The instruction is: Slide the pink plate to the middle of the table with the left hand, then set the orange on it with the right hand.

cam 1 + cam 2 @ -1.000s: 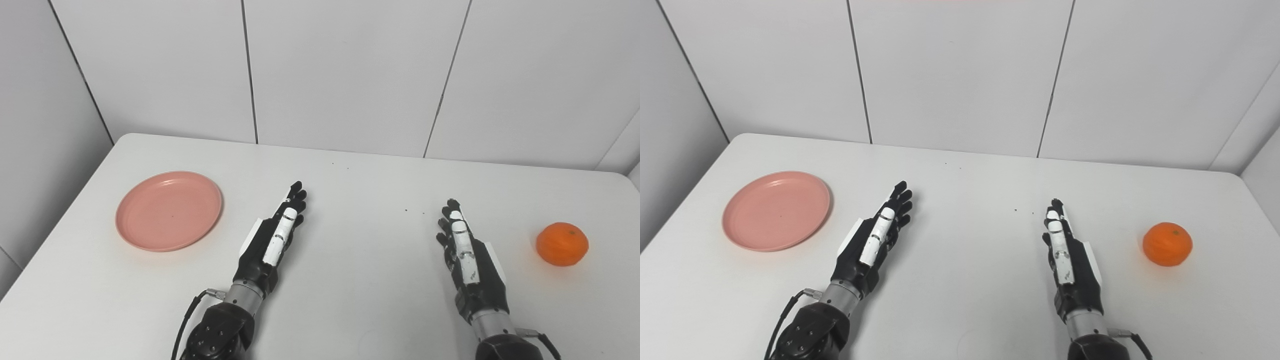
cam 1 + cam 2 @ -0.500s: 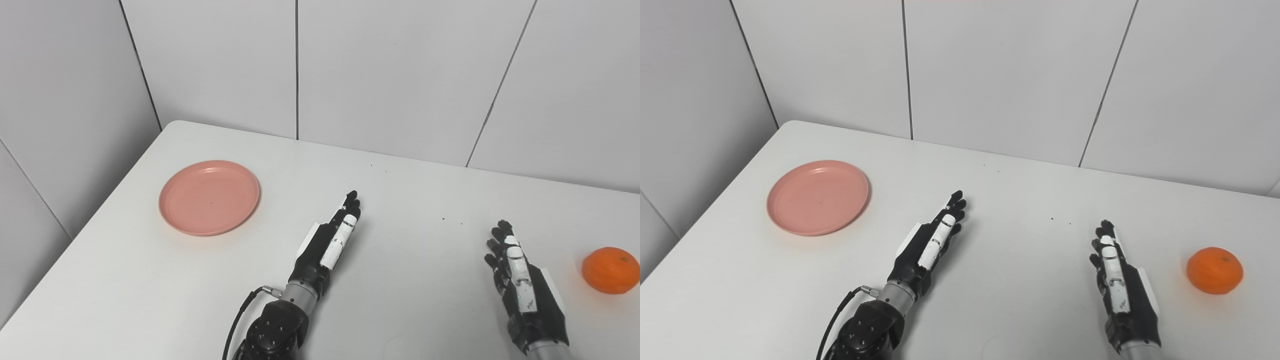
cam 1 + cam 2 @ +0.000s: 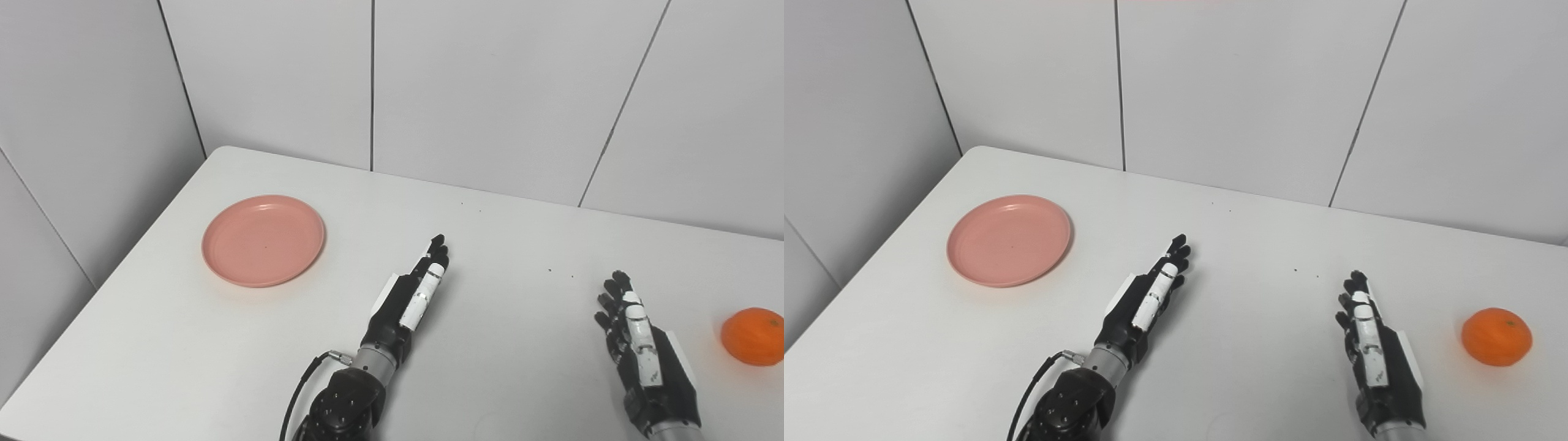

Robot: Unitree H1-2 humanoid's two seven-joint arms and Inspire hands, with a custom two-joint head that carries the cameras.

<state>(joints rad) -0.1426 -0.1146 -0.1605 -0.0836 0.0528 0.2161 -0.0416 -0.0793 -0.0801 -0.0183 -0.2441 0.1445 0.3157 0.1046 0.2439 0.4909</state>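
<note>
- Plate (image 3: 263, 240), pink, sits flat on the white table (image 3: 502, 245), towards the far-left corner. Nothing on it, nothing touching it.
- My left hand (image 3: 407, 301) lies near the table's middle, well to the right of the plate and nearer to me. Fingers are stretched out straight, close side by side, pointing away and a little rightward. They hold nothing. The thumb runs along the side of the hand.
- A black cable (image 3: 306, 380) loops off my left wrist.
- A few small dark specks (image 3: 549, 269) dot the tabletop between my two hands.
- My right hand (image 3: 1372, 352) rests low on the right, fingers extended and slightly spread, pointing away from me. It holds nothing.
- Orange (image 3: 1496, 336) sits on the table to the right of my right hand, near the right edge, apart from the fingers.
- Grey wall panels (image 3: 478, 92) stand behind the table.
</note>
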